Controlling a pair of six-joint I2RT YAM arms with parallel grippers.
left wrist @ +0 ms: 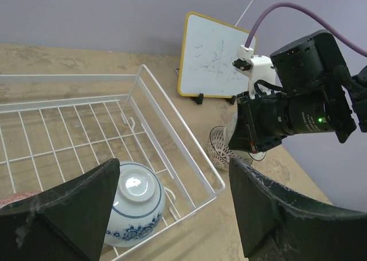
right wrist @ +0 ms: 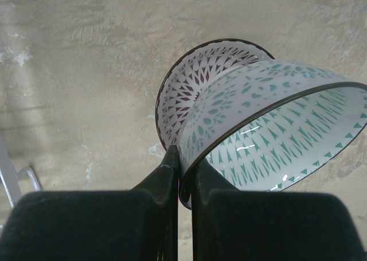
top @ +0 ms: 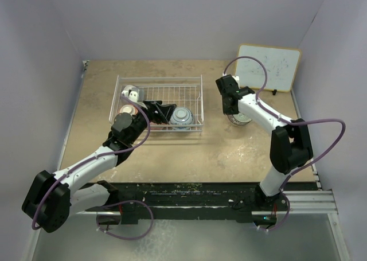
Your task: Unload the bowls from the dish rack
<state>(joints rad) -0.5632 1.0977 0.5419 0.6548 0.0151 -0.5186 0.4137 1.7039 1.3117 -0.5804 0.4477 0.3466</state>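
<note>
The white wire dish rack [top: 160,94] stands at the table's middle left. In it an upturned blue-and-white bowl [top: 181,116] sits at the front right, with a pinkish bowl [top: 127,108] and a white bowl [top: 131,93] at the left. My left gripper [top: 163,110] is open over the rack; in the left wrist view [left wrist: 172,209] the blue-and-white bowl [left wrist: 135,203] lies by its left finger. My right gripper [right wrist: 184,169] is shut on the rim of a green-patterned bowl [right wrist: 269,129], tilted over a maroon-patterned bowl [right wrist: 195,83] that sits on the table to the right of the rack [top: 241,120].
A white board with an orange frame [top: 269,67] leans at the back right; it also shows in the left wrist view [left wrist: 215,54]. The right arm's wrist [left wrist: 292,112] hangs just past the rack's right side. The rack's corner wire [right wrist: 11,178] shows at the left of the right wrist view.
</note>
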